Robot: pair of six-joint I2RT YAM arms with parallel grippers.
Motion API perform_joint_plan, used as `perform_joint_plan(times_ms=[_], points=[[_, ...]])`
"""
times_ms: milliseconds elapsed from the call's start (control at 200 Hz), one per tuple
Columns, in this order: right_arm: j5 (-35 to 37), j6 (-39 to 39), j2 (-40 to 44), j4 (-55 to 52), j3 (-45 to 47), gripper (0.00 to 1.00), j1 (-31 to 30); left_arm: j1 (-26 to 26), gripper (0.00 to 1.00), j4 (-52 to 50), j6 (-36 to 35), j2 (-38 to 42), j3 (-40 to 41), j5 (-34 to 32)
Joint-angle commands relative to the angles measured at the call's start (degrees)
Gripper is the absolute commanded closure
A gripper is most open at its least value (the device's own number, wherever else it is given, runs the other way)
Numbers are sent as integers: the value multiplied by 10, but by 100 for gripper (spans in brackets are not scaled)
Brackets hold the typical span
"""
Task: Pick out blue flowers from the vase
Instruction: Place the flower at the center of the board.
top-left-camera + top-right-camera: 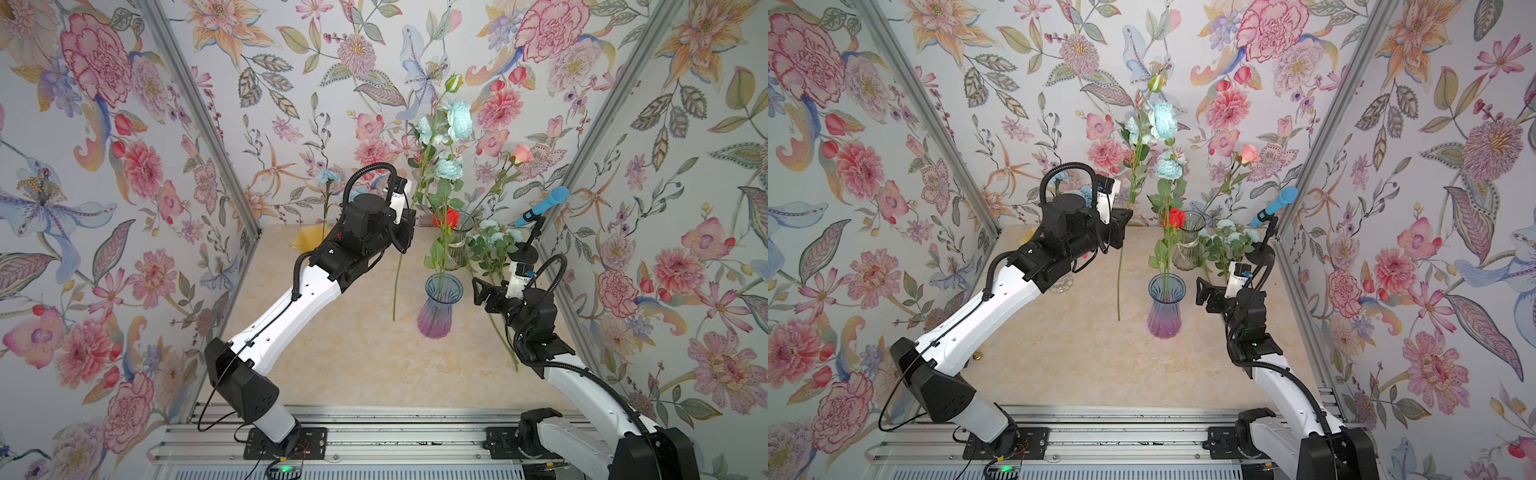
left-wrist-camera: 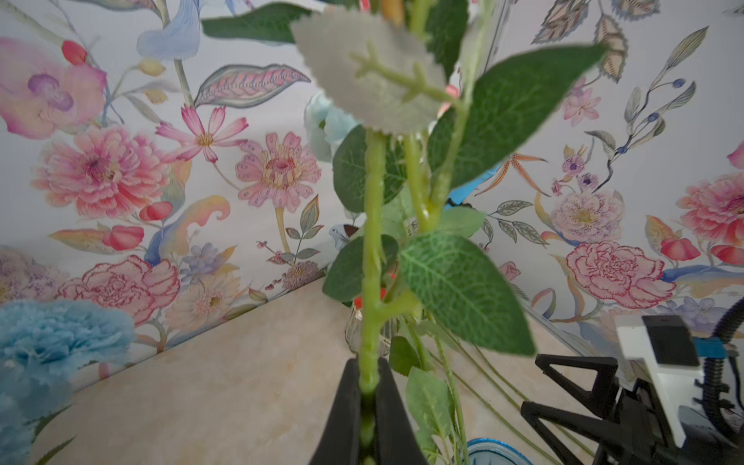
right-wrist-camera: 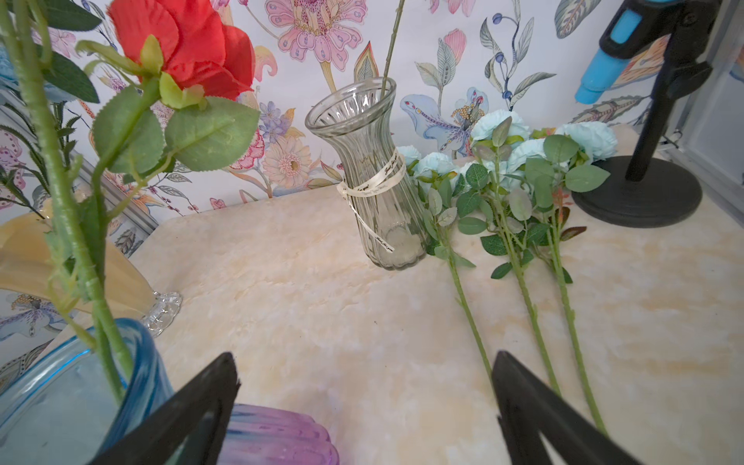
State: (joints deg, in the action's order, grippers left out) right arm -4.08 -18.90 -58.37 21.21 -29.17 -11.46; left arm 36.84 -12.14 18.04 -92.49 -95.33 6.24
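Green stem [image 2: 372,241] clamped in left gripper [image 2: 368,378], its aqua blooms [image 1: 457,118] high above | right gripper [image 3: 364,356] spread wide, empty, blue-purple vase [image 3: 277,439] just beside it, three aqua sprays [image 3: 519,169] lying ahead on table [image 3: 322,302]

Table [image 3: 322,302] bears three vases [image 3: 374,181], aqua sprays [image 3: 519,169], microphone stand [image 3: 636,197].
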Motion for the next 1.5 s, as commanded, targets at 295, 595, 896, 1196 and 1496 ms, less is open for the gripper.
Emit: perform_joint_plan(times_ms=[295, 595, 896, 1196, 1496], points=[[-17, -6, -22, 14, -16, 0, 3, -43, 100, 99, 109, -2, 117, 41], [-23, -8, -27, 14, -19, 0, 6, -48, 100, 111, 130, -65, 122, 56], [-33, -11, -32, 14, -21, 0, 11, -58, 100, 107, 136, -95, 126, 55], [-35, -13, -32, 15, -20, 0, 14, -64, 100, 101, 146, -145, 144, 79], [-39, -15, -34, 16, -20, 0, 17, -65, 96, 104, 154, -191, 147, 81]])
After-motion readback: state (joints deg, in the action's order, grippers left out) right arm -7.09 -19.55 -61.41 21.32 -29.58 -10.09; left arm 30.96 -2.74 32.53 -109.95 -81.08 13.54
